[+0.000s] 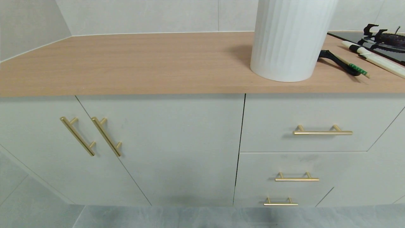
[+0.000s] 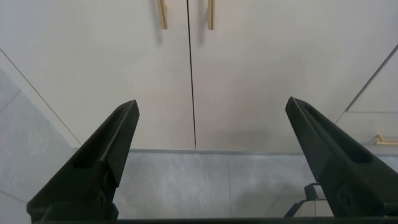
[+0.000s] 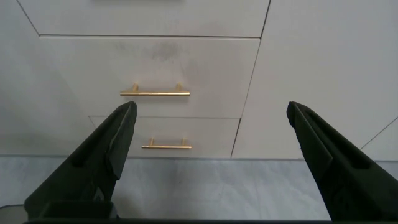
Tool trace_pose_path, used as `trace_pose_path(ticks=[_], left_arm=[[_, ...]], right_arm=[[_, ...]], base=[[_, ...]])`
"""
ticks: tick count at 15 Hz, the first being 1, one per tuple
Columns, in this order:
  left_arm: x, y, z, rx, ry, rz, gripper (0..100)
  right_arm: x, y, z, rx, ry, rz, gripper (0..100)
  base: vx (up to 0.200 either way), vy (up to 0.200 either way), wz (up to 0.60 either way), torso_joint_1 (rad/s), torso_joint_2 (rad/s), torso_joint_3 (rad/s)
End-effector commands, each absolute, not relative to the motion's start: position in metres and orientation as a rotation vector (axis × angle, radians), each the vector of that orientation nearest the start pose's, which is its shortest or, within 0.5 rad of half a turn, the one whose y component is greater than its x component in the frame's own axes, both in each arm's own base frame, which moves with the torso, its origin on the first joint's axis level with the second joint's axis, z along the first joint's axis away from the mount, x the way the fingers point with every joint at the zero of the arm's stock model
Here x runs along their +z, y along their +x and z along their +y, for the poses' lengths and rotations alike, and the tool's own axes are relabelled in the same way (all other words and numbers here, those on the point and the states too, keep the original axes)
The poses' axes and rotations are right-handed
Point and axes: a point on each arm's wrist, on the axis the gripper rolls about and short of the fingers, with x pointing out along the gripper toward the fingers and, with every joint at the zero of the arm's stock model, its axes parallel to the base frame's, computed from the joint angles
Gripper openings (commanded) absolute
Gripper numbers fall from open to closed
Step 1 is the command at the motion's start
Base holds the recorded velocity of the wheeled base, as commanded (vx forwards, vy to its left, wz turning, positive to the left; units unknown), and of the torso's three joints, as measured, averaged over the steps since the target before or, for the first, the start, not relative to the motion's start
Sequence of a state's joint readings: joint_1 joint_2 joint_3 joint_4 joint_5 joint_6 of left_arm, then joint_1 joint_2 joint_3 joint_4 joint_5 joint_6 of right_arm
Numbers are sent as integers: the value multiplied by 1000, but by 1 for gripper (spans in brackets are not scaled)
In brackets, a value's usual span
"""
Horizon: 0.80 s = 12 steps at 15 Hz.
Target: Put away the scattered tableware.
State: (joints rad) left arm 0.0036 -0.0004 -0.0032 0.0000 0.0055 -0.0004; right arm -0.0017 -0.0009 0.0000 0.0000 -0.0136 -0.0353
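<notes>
Using the white ribbed container (image 1: 289,41) as my anchor here. It stands upright on the wooden countertop (image 1: 142,63). Its top is cut off from view, but to me it reads like the holder the loose stuff is meant to go into.

The scattered tableware all lies on the robot's right of the container:
- a black-handled utensil (image 1: 327,54), flat on the counter with one end just beside the container's base
- a thin green-tipped stick (image 1: 357,68) lying along or across it. I can't say if it's a chopstick.
- a long white utensil (image 1: 383,62) a bit farther out, toward the stove (image 1: 384,39)

Everything is flat on the counter and nothing is in the container, so I'd say the job hasn't really started.

Both arms sit low, well below the container, in front of the cabinet. The left gripper (image 2: 211,104) faces the double doors (image 2: 261,81) down to the container's left, fingers spread wide with nothing between them. The right gripper (image 3: 211,106) faces the drawers (image 3: 155,68) under the container, and it's the same deal: wide apart, holding nothing.

My guess is the wide spread is just a ready pose, since nothing is within reach down there. The right arm looks like the natural pick for the first grab, being on the tableware's side.
</notes>
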Motion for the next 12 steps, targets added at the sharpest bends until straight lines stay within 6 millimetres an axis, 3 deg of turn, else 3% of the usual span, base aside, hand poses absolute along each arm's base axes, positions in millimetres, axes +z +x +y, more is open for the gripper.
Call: trace_pose_path(ticks=[1, 4, 6, 8, 9, 10, 11, 12], left_arm=[[76, -23, 0, 11, 0, -3, 100], [76, -23, 0, 11, 0, -3, 100], [76, -23, 0, 11, 0, -3, 100], [76, -23, 0, 11, 0, -3, 100], [76, -23, 0, 11, 0, -3, 100], [76, -23, 0, 11, 0, -3, 100], [76, -23, 0, 11, 0, -3, 100], [76, -23, 0, 11, 0, -3, 100]], right_arm=[[77, -23, 0, -9, -83, -3, 100], [128, -25, 1, 85, -48, -54, 100], [137, -2, 4, 197, -92, 124, 100], [138, 41, 7, 289, -104, 404, 100], [138, 41, 7, 289, -104, 404, 100], [140, 89, 18, 361, -110, 623, 100], [139, 99, 20, 366, -111, 669, 100], [136, 136, 26, 367, -104, 778, 100]], base=[[0, 0, 0, 0, 0, 0], [0, 0, 0, 0, 0, 0], [0, 0, 0, 0, 0, 0], [0, 0, 0, 0, 0, 0], [0, 0, 0, 0, 0, 0], [0, 0, 0, 0, 0, 0], [0, 0, 0, 0, 0, 0], [0, 0, 0, 0, 0, 0]])
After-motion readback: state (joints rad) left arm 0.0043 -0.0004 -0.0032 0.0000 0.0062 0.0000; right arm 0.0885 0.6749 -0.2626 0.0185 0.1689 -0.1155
